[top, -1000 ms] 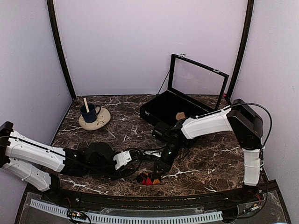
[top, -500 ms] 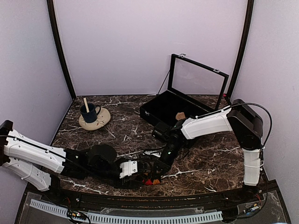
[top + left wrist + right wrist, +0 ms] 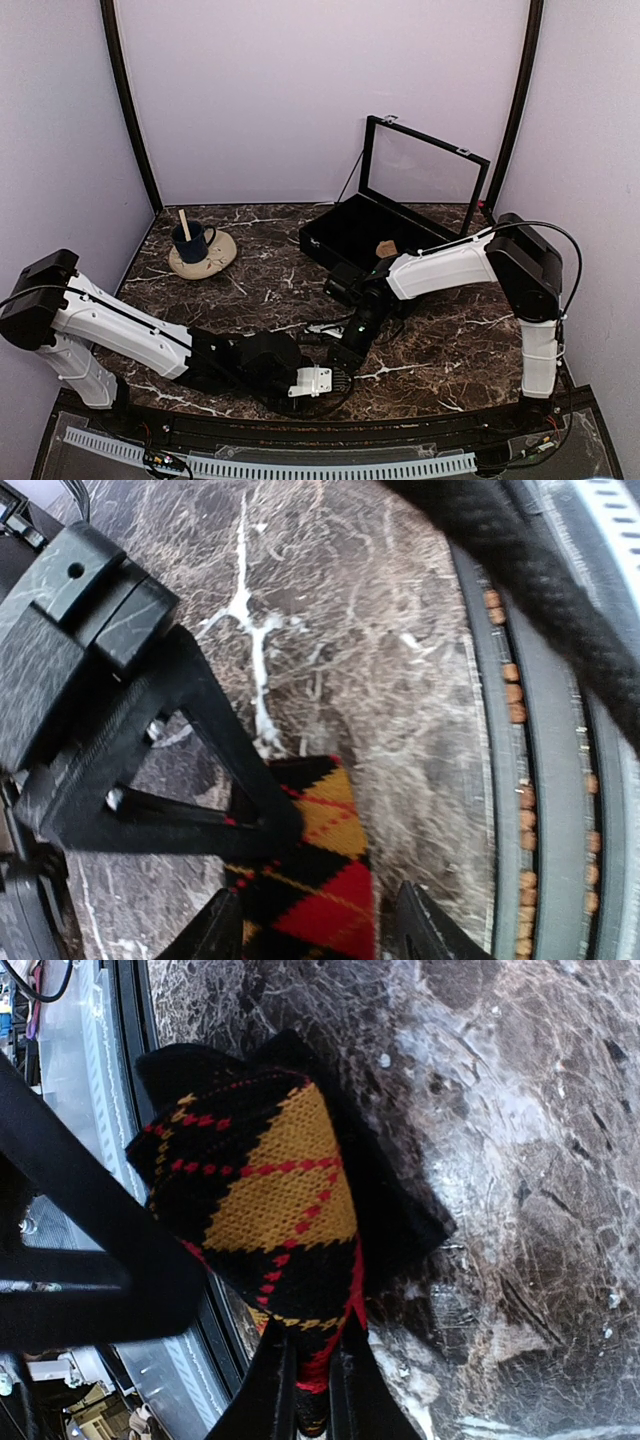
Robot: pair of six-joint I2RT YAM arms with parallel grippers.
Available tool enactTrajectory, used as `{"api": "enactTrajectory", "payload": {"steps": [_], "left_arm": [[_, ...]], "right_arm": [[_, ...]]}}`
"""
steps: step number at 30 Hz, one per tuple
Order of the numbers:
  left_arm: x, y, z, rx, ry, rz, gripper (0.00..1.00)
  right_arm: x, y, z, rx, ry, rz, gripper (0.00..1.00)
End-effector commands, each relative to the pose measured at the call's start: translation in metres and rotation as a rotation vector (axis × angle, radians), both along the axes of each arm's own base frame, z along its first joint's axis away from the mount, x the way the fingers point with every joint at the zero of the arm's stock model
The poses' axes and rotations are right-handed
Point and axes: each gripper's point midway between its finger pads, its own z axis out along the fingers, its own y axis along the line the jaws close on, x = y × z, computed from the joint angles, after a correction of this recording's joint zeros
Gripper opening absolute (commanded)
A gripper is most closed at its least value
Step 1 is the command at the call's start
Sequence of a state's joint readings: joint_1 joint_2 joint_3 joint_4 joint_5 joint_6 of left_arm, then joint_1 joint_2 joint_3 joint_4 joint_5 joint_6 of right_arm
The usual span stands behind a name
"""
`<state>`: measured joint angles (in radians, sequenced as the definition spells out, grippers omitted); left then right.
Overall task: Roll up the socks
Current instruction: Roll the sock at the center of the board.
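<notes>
The argyle sock [image 3: 270,1190], black with orange and red diamonds, lies bunched in a folded lump on the marble table [image 3: 520,1160], close to its near edge. One end is pinched in the right gripper [image 3: 312,1350]. The tan sock [image 3: 385,248] sits as a small bundle inside the black case [image 3: 335,235], well apart.

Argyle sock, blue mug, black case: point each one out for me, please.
argyle sock [image 3: 270,1185], right wrist view, on its orange diamond.
blue mug [image 3: 192,244], top external view, on its side wall.
black case [image 3: 425,165], top external view, on its raised glass lid.
</notes>
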<state>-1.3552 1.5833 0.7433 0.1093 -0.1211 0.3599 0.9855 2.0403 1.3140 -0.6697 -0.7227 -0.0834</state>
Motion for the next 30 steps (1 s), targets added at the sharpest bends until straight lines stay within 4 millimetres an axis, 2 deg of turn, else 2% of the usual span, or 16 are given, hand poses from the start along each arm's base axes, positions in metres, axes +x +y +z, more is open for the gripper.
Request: {"api": "enactTrajectory", "payload": {"steps": [1, 10, 18, 30], "left_arm": [[0.013, -0.006, 0.003, 0.039, -0.075, 0.028, 0.55], [0.014, -0.008, -0.015, 0.13, -0.077, 0.026, 0.55], [0.009, 0.006, -0.029, 0.218, -0.062, 0.04, 0.55], [0.005, 0.016, -0.028, 0.268, -0.034, 0.059, 0.55]], "right_arm": [[-0.007, -0.003, -0.005, -0.018, -0.002, 0.01, 0.0], [-0.01, -0.004, -0.005, -0.017, 0.005, 0.019, 0.0], [-0.013, -0.007, -0.007, -0.02, 0.014, 0.029, 0.0], [-0.013, -0.007, -0.009, -0.027, 0.022, 0.048, 0.0]]}}
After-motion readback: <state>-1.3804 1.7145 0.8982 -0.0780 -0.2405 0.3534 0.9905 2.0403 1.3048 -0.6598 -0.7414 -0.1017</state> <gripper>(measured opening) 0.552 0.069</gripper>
